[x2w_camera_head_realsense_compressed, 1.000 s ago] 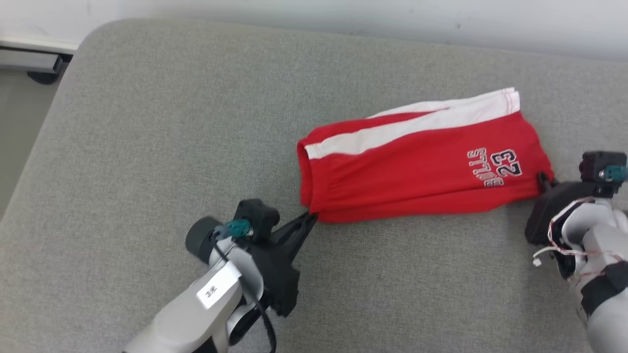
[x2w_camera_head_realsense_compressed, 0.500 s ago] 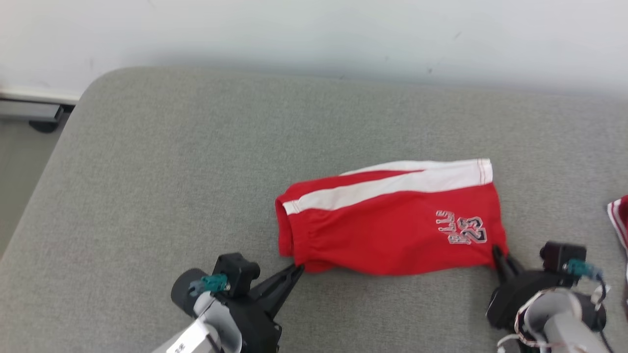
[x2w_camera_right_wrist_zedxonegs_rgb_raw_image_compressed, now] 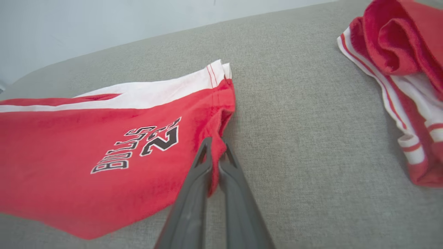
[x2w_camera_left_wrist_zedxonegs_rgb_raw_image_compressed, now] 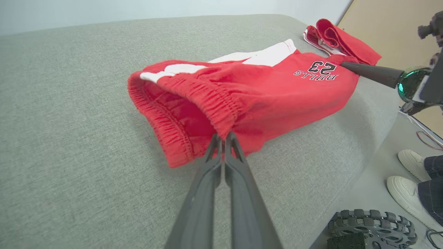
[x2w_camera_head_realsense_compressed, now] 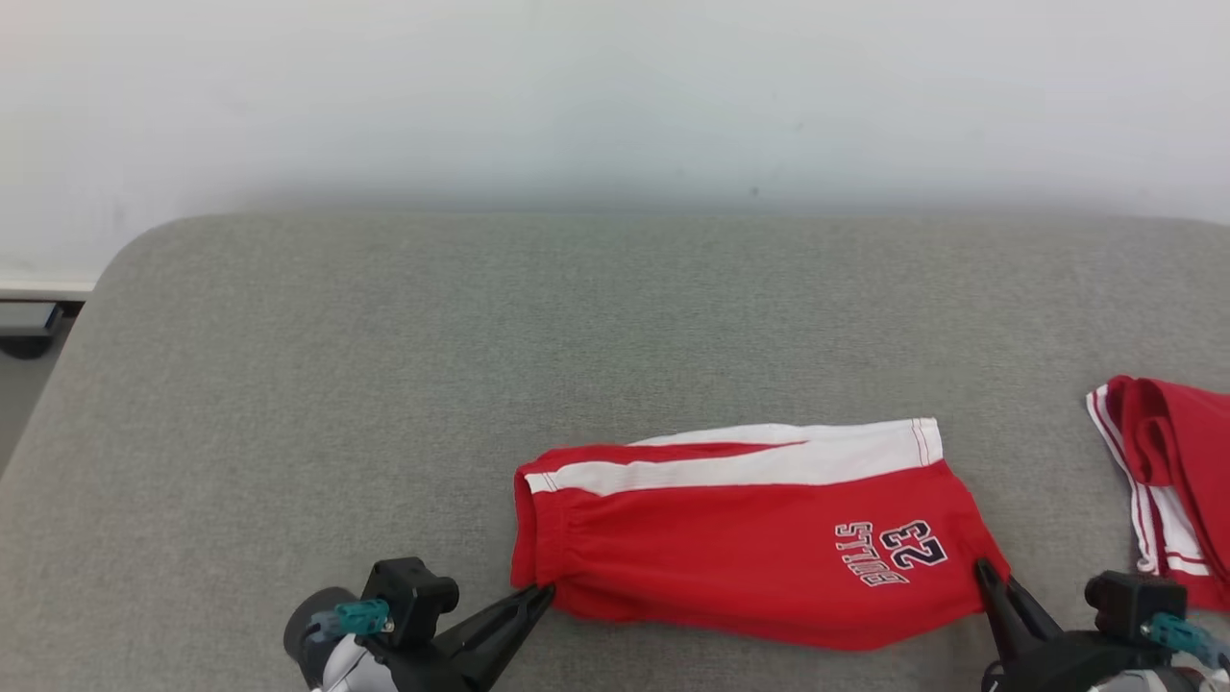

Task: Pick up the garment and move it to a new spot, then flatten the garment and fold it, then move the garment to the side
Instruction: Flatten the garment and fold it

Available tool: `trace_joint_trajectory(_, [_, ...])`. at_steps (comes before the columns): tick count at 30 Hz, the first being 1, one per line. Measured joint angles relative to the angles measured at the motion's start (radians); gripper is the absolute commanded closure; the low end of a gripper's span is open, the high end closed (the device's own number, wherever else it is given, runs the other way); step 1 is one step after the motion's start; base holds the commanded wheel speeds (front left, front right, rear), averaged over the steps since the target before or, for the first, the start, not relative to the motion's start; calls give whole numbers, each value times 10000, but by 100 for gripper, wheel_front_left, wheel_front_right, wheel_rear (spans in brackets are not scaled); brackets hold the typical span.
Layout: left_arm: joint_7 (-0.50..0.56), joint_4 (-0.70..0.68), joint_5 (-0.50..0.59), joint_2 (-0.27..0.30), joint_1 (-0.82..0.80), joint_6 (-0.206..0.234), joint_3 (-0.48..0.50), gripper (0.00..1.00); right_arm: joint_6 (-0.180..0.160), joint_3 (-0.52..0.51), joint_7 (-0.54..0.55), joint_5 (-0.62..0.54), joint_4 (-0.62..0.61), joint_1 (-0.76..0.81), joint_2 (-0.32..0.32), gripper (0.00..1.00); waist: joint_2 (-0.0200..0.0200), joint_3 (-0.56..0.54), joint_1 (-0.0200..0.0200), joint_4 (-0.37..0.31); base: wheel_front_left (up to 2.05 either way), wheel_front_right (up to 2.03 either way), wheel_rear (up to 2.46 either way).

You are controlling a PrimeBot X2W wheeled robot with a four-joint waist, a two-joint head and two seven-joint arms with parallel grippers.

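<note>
Folded red shorts [x2w_camera_head_realsense_compressed: 750,538] partly lifted off the cushion [x2w_camera_head_realsense_compressed: 384,384] near the spare red garment [x2w_camera_head_realsense_compressed: 1172,471], squarer than a second ago. Left pincer [x2w_camera_head_realsense_compressed: 538,596] clamped on the waistband corner away from it, right pincer [x2w_camera_head_realsense_compressed: 982,572] on the hem corner toward it. Likely a straightening pull toward the robot.

- Left claw [x2w_camera_head_realsense_compressed: 546,590]: two long tapered fingers, matte dark grey, triangular cut-out near each tip.
- Left wrist housing [x2w_camera_head_realsense_compressed: 408,588]: black, blocky; left teal connector [x2w_camera_head_realsense_compressed: 351,615] beside it.
- Right claw [x2w_camera_head_realsense_compressed: 982,569]: same dark fingers; black block behind, right teal connector [x2w_camera_head_realsense_compressed: 1168,630].
- Base wheel [x2w_camera_left_wrist_zedxonegs_rgb_raw_image_compressed: 372,226]: black, small rollers round rim.
</note>
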Motion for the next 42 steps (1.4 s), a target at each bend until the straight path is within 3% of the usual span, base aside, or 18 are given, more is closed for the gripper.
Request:
trace_joint_trajectory(14, [1461, -1014, -268, 529, 151, 378, -303, 100, -583, 107, 2102, 196, -3160, 1691, -190, 100, 0, 190, 2, -378, 0, 0, 0])
trace_joint_trajectory(15, [1567, -1045, -270, 585, 184, 422, -305, 100, -662, 117, 2261, 196, -3317, 1769, -194, 91, 0, 214, 2, -375, 0, 0, 0])
trace_joint_trajectory(16, [1718, -1083, -284, 642, 196, 428, -324, 100, -748, 113, 2408, 196, -3427, 1808, -209, 72, 0, 238, 2, -369, 0, 0, 0])
trace_joint_trajectory(17, [1827, -1120, -295, 685, 199, 516, -330, 85, -817, 111, 2564, 192, -3547, 1839, -249, 15, 1, 260, 2, -362, 0, 0, 0])
trace_joint_trajectory(18, [1908, -1141, -318, 717, 199, 606, -324, 71, -922, 73, 2698, 188, -3691, 1897, -293, 0, 2, 279, 2, -352, 0, 0, 0])
trace_joint_trajectory(19, [2011, -1156, -320, 742, 199, 679, -324, 10, -1045, 52, 2832, 157, -3770, 1932, -364, 0, 2, 294, 2, -340, 0, 0, 0])
trace_joint_trajectory(20, [2104, -1162, -326, 757, 199, 748, -320, 0, -1143, 23, 2966, 81, -3848, 1946, -472, 0, 2, 307, 2, -325, 0, 0, 0])
trace_joint_trajectory(23, [2368, -1172, -328, 821, 199, 1028, -286, 0, -1419, -105, 3283, -132, -4138, 1939, -721, 0, 2, 336, 2, -279, 0, 0, 0])
trace_joint_trajectory(27, [2640, -1200, -326, 892, 183, 1254, -245, 0, -1540, -196, 3672, -370, -4433, 1944, -876, 0, 2, 326, 2, -192, 0, 0, 0])
trace_joint_trajectory(32, [2652, -1329, -343, 1055, 183, 1837, 174, 0, -1708, -426, 3739, -577, -5012, 1889, -949, 0, 2, 207, 2, -64, 0, 0, 0])
trace_joint_trajectory(39, [1513, -1639, -474, 1047, 207, 2357, 1561, 0, -1804, -704, 3394, -581, -5392, 1373, -516, 0, 2, -136, 2, 97, 0, 0, 0])
trace_joint_trajectory(42, [767, -1814, -667, 719, 451, 2359, 2314, 0, -1893, -825, 2826, -742, -5377, 1240, -119, 0, 2, -401, 1, 202, 0, 0, 0])
